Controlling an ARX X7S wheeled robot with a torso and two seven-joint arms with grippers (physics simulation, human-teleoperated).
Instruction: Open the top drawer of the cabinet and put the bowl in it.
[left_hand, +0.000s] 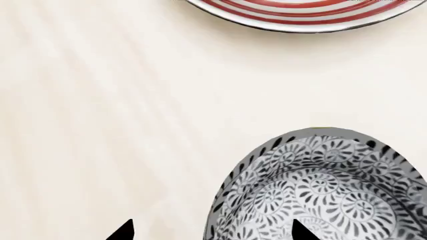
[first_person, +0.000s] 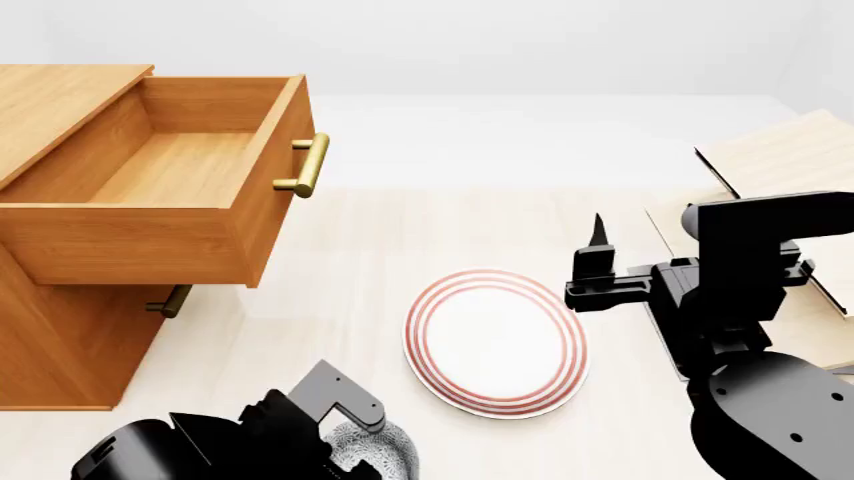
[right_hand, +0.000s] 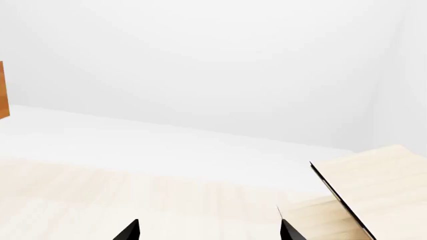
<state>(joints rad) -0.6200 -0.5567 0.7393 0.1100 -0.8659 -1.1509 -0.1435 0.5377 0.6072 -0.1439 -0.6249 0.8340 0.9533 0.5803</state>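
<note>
Pale wood-grain bench (first_person: 360, 290) under plain white walls. Orange-brown cabinet (first_person: 54, 340) stands at the left; its top drawer (first_person: 187, 170) is pulled fully out, light wood inside, nothing in it. Red-ringed plate (first_person: 497, 340) lies flat at mid-bench. Bowl (left_hand: 327, 185) rests on the bench near the plate, apart from it, at the left gripper (left_hand: 212, 231), jaws spread, one tip over the bowl. Right gripper (right_hand: 210, 231) is raised beside the plate, jaws spread, holding nothing. Pale board rack (first_person: 787, 160) stands at the right.
</note>
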